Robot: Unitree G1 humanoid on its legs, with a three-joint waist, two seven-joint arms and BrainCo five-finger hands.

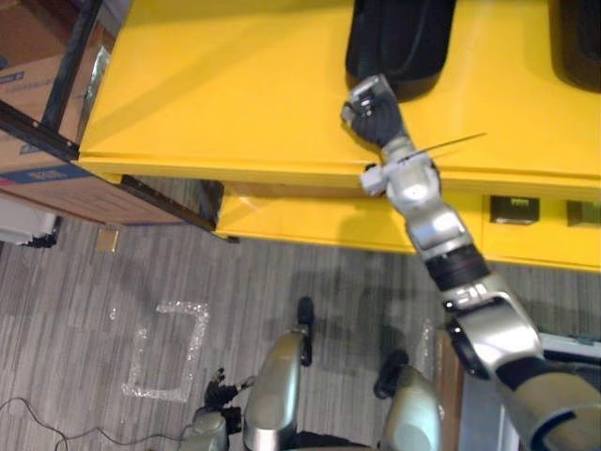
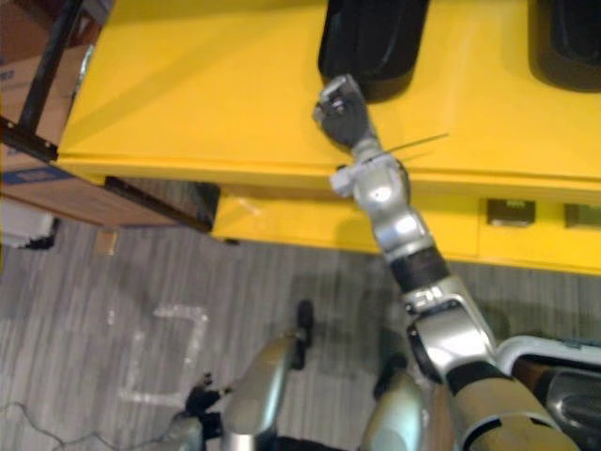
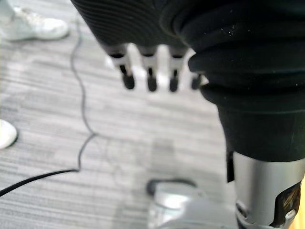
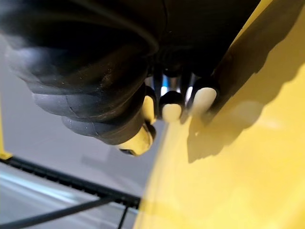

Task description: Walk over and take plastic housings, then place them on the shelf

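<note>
**Left eye view: right robot hand (image 1: 371, 108) reaching a black housing (image 1: 399, 38) on the yellow counter (image 1: 235, 85)**

The right robot hand is stretching across the counter's near edge and seems to be touching the near end of the black housing. The black housing is lying just beyond it toward the far edge, its long axis apparently running away from the robot. Whether the hand is gripping cannot be told. A second housing (image 1: 577, 42) is sitting at the far right corner. The left robot hand (image 3: 147, 76) is hanging open, low over the floor, so the right is nearer. No writing is legible.

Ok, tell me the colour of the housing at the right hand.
Black housing, clearest in the left eye view.
</note>
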